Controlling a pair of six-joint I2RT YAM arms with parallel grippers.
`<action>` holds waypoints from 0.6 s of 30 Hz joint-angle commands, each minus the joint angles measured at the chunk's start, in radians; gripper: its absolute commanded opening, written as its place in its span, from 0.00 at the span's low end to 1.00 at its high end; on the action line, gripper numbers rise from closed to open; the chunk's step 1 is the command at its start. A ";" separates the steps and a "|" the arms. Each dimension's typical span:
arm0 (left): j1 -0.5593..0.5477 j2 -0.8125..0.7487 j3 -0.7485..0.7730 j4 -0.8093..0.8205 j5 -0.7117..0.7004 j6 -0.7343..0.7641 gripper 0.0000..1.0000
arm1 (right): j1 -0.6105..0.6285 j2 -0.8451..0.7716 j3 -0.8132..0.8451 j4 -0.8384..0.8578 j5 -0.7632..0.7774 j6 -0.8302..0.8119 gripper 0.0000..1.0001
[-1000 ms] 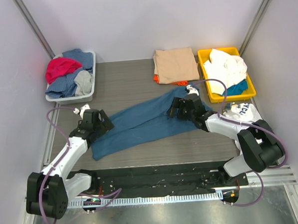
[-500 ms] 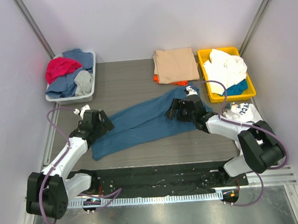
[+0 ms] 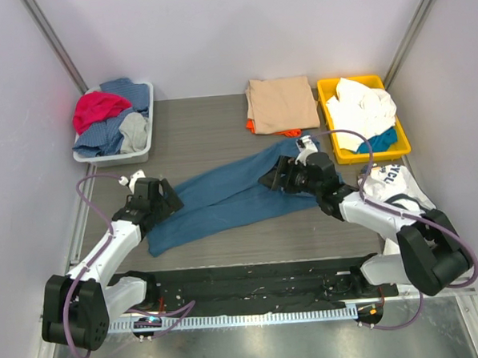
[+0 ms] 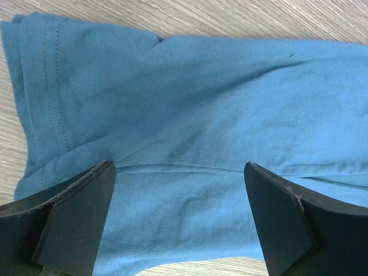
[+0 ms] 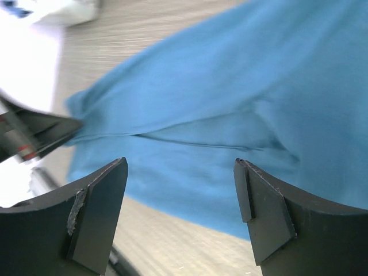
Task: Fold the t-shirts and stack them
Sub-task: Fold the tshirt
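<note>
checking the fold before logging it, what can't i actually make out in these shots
Top view: orange t-shirt lies under the tan t-shirt; only slivers show.
Top view: right end effector covers the blue t-shirt's right end.
Right wrist view: blurred throughout; top-left corner washed out.
Left wrist view: frame edges cut the blue t-shirt off.

The blue shirt, folded lengthwise into a long, rumpled strip, lies slanted across the middle of the table from near left to far right, while the tan shirt sits as a neat rectangle at the far edge, right of centre, on the orange shirt, which peeks out beneath.
</note>
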 commanded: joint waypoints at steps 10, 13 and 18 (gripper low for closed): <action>0.002 -0.006 -0.014 0.049 0.021 -0.021 1.00 | 0.005 -0.214 0.135 -0.272 0.049 -0.082 0.84; 0.002 -0.001 -0.015 0.054 0.026 -0.021 1.00 | 0.005 -0.190 0.167 -0.425 0.215 -0.109 0.84; 0.002 0.002 -0.014 0.052 0.028 -0.018 1.00 | 0.005 -0.124 0.154 -0.504 0.326 -0.078 0.84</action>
